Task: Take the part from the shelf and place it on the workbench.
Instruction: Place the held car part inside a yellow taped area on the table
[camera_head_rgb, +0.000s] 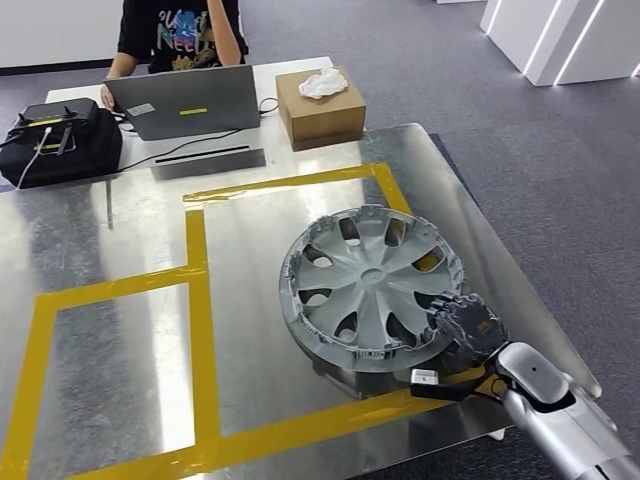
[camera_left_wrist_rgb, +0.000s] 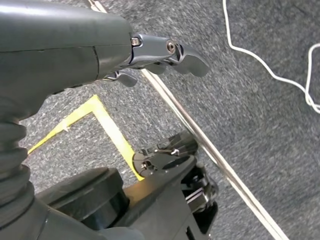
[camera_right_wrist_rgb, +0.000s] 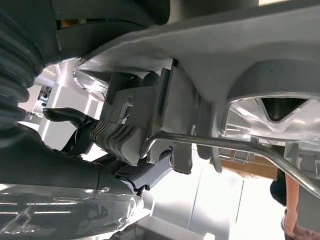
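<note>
The hubcap (camera_head_rgb: 371, 288) lay tilted on the metal workbench (camera_head_rgb: 113, 240), across the right-hand strip of the yellow tape (camera_head_rgb: 198, 300), its near right rim clamped in the right hand (camera_head_rgb: 462, 328). A good release would lower that edge flat before the fingers (camera_right_wrist_rgb: 113, 137) opened. The left hand (camera_left_wrist_rgb: 151, 55) hung over the carpet, holding nothing, fingers apart. The print on the person's shirt (camera_head_rgb: 181, 30) was partly readable.

One hubcap (camera_head_rgb: 370, 285), one laptop (camera_head_rgb: 192, 100), one cardboard box (camera_head_rgb: 321, 108), one black bag (camera_head_rgb: 60, 140), one person (camera_head_rgb: 181, 35), and one metal table (camera_head_rgb: 113, 230) marked with yellow tape (camera_head_rgb: 198, 330).
</note>
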